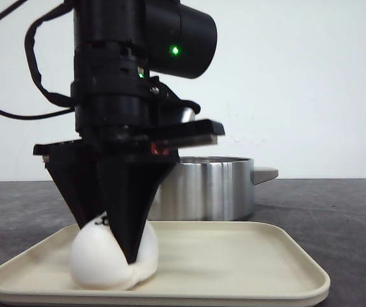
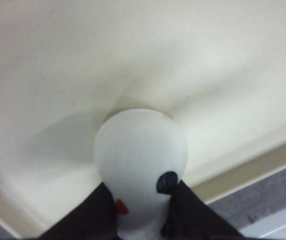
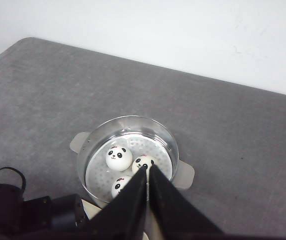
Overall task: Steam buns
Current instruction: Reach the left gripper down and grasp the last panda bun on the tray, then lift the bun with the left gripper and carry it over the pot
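Note:
One white panda bun (image 1: 100, 259) sits on the cream tray (image 1: 234, 262) at its front left. My left gripper (image 1: 109, 243) comes down from above and is shut on this bun, squeezing its sides while it rests on the tray. In the left wrist view the bun (image 2: 140, 150) sits between the black fingers (image 2: 193, 215), with one black eye showing. Three more buns (image 3: 118, 157) (image 3: 144, 163) (image 3: 119, 186) lie in the steel steamer pot (image 3: 128, 120). My right gripper (image 3: 148, 170) is shut and empty, high above the pot.
The steel pot (image 1: 215, 188) with side handles stands right behind the tray on the dark grey table (image 1: 336, 217). A white wall is at the back. The left arm's black body (image 3: 43, 215) shows beside the pot in the right wrist view.

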`<control>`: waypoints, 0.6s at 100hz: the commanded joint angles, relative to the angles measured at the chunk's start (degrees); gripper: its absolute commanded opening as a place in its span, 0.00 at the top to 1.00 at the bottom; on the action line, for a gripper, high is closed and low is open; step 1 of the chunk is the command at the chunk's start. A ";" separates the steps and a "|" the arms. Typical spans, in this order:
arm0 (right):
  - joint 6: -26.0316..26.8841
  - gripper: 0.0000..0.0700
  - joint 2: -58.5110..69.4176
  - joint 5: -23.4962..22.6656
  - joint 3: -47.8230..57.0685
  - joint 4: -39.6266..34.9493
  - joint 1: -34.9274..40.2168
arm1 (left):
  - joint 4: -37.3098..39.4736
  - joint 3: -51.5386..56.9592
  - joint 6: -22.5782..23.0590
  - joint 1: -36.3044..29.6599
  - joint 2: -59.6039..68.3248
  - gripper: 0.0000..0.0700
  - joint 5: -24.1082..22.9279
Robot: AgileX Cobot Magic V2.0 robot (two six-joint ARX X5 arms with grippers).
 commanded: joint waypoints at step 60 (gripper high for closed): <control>0.81 1.00 0.28 -0.37 1.05 2.97 1.40 | 7.85 19.69 4.98 6.25 -14.29 1.00 -8.59</control>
